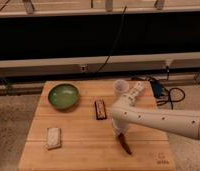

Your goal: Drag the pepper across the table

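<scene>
A dark red pepper [125, 145] hangs just over the wooden table [88, 150] toward the front right. My white arm comes in from the right and bends down over it. The gripper [119, 134] points down and holds the pepper by its upper end.
A green bowl [63, 95] stands at the back left. A dark snack bar [100, 109] lies mid-table. A white packet [53, 137] lies front left. A clear cup [120, 88] stands at the back right, near the arm's wrist. Cables lie on the floor to the right.
</scene>
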Tool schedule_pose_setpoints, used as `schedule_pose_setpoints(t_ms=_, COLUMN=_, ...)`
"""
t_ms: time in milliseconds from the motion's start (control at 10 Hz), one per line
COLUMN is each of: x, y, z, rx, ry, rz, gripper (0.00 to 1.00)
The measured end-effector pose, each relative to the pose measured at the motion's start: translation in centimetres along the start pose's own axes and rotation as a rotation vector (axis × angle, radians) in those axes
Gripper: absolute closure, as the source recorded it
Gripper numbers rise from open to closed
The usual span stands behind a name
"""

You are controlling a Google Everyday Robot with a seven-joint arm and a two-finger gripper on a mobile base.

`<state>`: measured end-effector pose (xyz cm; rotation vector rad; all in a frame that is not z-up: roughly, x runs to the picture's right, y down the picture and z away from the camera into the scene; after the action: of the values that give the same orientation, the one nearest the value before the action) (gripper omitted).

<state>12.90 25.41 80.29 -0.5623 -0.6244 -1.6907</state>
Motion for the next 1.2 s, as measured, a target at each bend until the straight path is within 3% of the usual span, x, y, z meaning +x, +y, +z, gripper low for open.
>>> schedule_pose_setpoints(t_ms=1200, x=3.5, y=2.6, z=-1.3, rx=-0.028, ry=0.004, rz=-0.012, gripper=1.0)
